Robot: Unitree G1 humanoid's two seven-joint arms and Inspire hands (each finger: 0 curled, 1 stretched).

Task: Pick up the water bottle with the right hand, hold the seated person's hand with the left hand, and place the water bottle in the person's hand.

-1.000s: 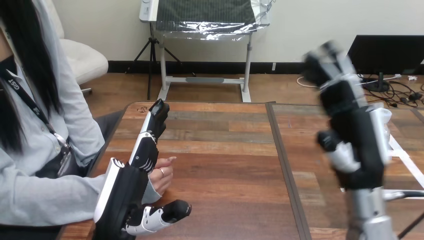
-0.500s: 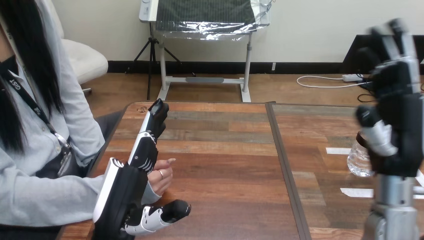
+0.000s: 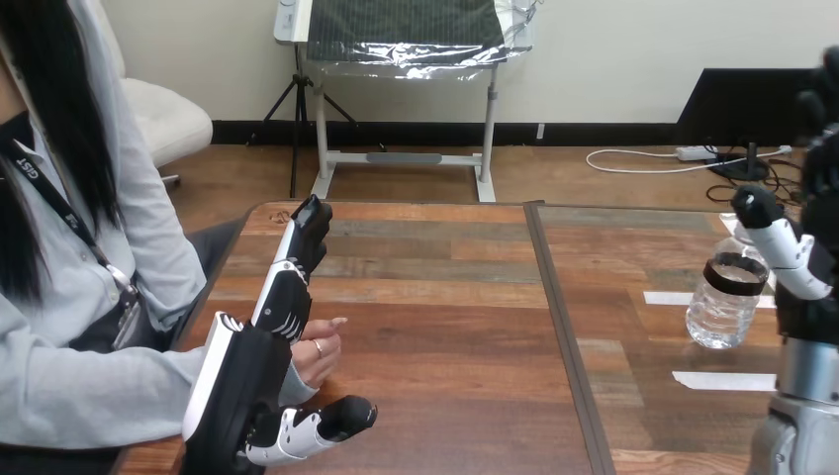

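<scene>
— Where's the bottle [image 3: 725, 302], then?

— Standing upright on the right half of the table [image 3: 445, 297], with strips of white tape [image 3: 723, 380] near it (markers for its starting spot, I'd guess). Nobody has it.

— The right hand isn't on it?

— No. The robot's right hand [image 3: 803, 297] is raised just beside it, at its right, fingers pointing up and thumb stuck out towards the bottle's neck. It's open and holds nothing. I'd read that as lining up, the palm turned to the bottle so the fingers can close round its body.

— And the other side?

— The left hand [image 3: 247, 386] lies near the table's left edge, fingers stretched straight away from the robot, thumb spread to the side. Open too. The person's hand [image 3: 319, 354] sits loosely curled in the crook between those fingers and that thumb. Whether the two actually touch, I can't tell.

— So it isn't holding their hand?

— Nothing is wrapped round it. It looks more like a cradle, marking where the bottle is meant to land.

— Long way to carry it.

— Well apart, yes, across the seam [image 3: 554, 297] in the table. The pickup comes first, and that's not yet done.
</scene>
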